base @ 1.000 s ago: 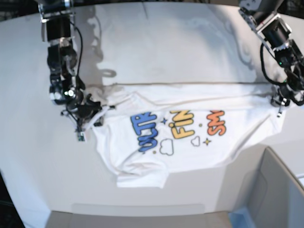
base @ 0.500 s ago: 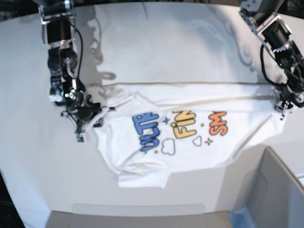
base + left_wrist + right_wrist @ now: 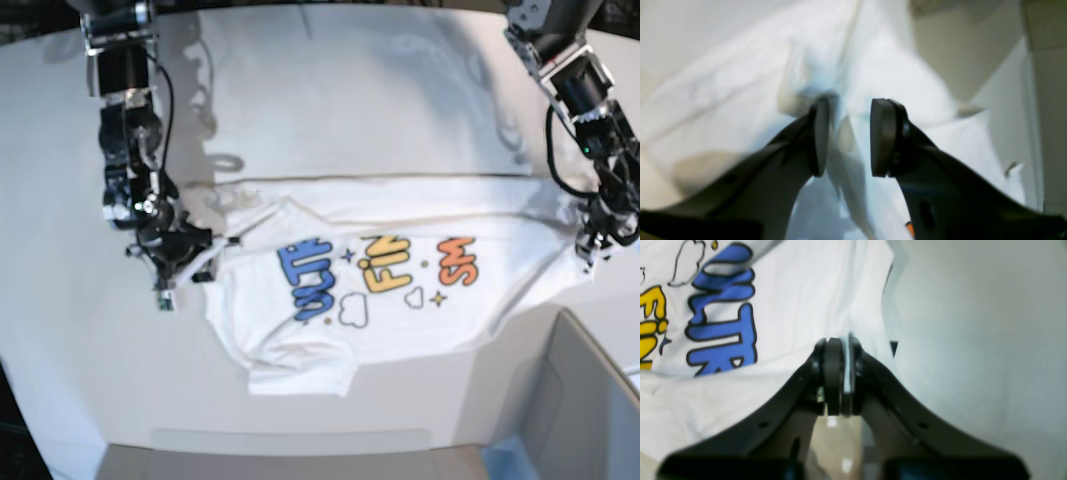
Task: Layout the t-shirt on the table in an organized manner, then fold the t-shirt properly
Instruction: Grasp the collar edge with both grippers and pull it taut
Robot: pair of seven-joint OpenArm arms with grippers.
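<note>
The white t-shirt [image 3: 400, 215] lies print-up across the table [image 3: 350, 90], stretched sideways, its lower left part still bunched. In the base view my right gripper [image 3: 212, 256] is at the shirt's left corner. The right wrist view shows that gripper [image 3: 846, 373] shut on a thin edge of the t-shirt [image 3: 800, 300], with the blue letters just beyond it. My left gripper [image 3: 586, 250] is at the shirt's right end. Seen from the left wrist, it [image 3: 846, 133] stands open over a ridge of the blurred white t-shirt [image 3: 890, 76], its pads apart.
A grey box [image 3: 585, 400] stands at the table's near right corner, close to the left arm. Bare tabletop [image 3: 973, 340] stretches beside the right gripper and behind the shirt.
My left gripper has opened, let go of the shirt's right end and shifted slightly nearer. The right gripper has drifted slightly nearer with its corner of the shirt.
</note>
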